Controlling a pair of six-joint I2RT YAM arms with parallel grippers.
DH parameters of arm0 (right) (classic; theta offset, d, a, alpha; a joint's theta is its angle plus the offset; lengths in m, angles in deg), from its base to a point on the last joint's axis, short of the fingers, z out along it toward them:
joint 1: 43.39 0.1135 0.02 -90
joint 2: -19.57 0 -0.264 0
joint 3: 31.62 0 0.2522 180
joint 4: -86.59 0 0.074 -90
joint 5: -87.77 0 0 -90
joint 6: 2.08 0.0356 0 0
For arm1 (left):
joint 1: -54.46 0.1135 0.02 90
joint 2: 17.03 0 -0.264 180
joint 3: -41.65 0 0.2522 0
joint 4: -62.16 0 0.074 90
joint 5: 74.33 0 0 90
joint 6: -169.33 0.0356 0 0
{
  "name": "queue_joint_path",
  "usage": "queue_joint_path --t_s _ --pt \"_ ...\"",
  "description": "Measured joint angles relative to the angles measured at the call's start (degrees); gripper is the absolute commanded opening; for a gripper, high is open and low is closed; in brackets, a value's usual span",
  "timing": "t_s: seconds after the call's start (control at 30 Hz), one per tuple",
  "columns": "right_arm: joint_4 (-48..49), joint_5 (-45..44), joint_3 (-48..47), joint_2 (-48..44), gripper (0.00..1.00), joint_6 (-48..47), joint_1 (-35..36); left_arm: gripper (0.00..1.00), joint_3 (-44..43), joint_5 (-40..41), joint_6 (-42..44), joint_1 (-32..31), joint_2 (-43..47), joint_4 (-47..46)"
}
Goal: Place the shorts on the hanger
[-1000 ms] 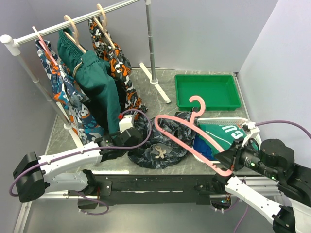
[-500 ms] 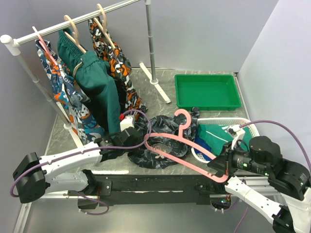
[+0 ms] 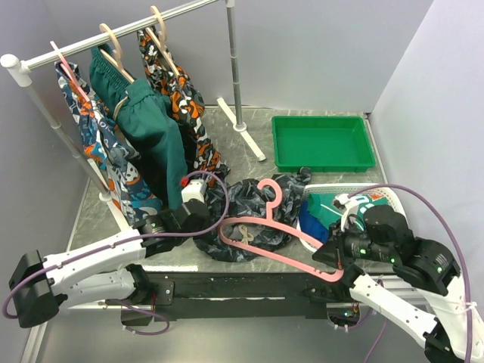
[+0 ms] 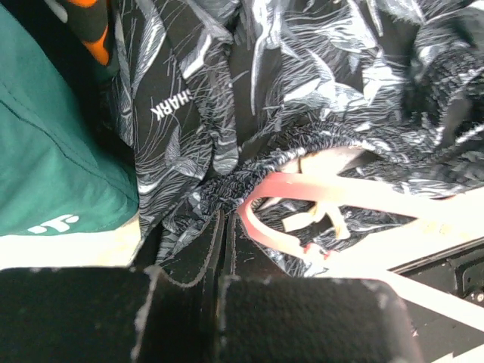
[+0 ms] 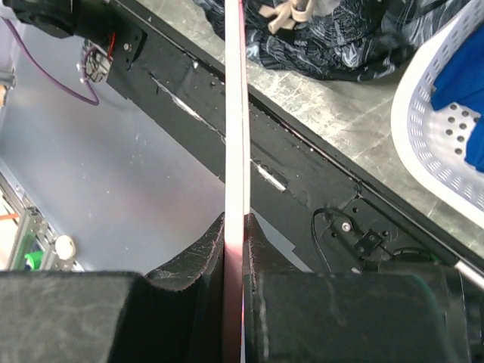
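Note:
The shorts [image 3: 253,198], dark with a pale leafy print and a white drawstring [image 3: 246,233], lie crumpled on the table's front middle. My left gripper [image 3: 198,219] is shut on their waistband edge; in the left wrist view the gripper [image 4: 227,221] pinches the gathered waistband of the shorts [image 4: 249,98]. The pink hanger [image 3: 283,231] lies tilted over the shorts, hook [image 3: 268,187] pointing away. Its left corner [image 4: 261,219] sits at the waistband opening. My right gripper [image 3: 333,259] is shut on the hanger's right end, where the bar [image 5: 234,113] runs between the closed jaws [image 5: 235,227].
A clothes rack [image 3: 121,34] at the back left holds green shorts [image 3: 147,128] and patterned shorts on beige hangers. A green tray [image 3: 281,144] sits at the back right. A white basket [image 3: 382,193] with blue and green clothes stands by my right arm. The table's front edge [image 5: 318,166] is below the hanger.
My right gripper has carried the hanger a little left and lower over the shorts. Its left corner now reaches the waistband held by my left gripper.

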Motion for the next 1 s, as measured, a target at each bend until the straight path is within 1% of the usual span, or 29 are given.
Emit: queue_joint_path --t_s 0.1,0.17,0.37,0.53,0.67,0.77,0.87,1.0 --pt "1.1 0.6 0.7 0.7 0.0 -0.9 0.0 0.01 0.0 0.1 2.2 0.0 1.5 0.0" --pt "1.1 -0.7 0.2 1.0 0.0 -1.5 0.0 0.01 0.0 0.1 3.9 -0.2 2.2 -0.1" --pt "1.4 -5.0 -4.1 1.2 0.0 -2.3 0.0 0.01 -0.2 0.7 7.6 -4.0 4.9 -0.3" --pt "3.8 -4.3 -1.2 0.4 0.0 -2.3 0.0 0.01 -1.9 2.5 8.2 -5.8 6.2 0.3" --pt "4.4 -2.1 0.7 -0.2 0.0 -2.5 0.0 0.01 -5.2 8.4 6.3 -5.9 4.9 3.4" --pt "4.5 0.4 0.7 -1.9 0.0 -2.7 0.0 0.01 -8.1 12.6 4.7 -5.4 2.0 5.0" --pt "4.5 2.1 0.7 -3.8 0.0 -2.8 0.0 0.01 -8.7 14.6 4.3 -4.7 -0.1 5.1" --pt "4.8 3.3 0.7 -5.2 0.0 -2.7 0.0 0.01 -8.7 15.1 4.6 -4.2 -1.4 5.1"
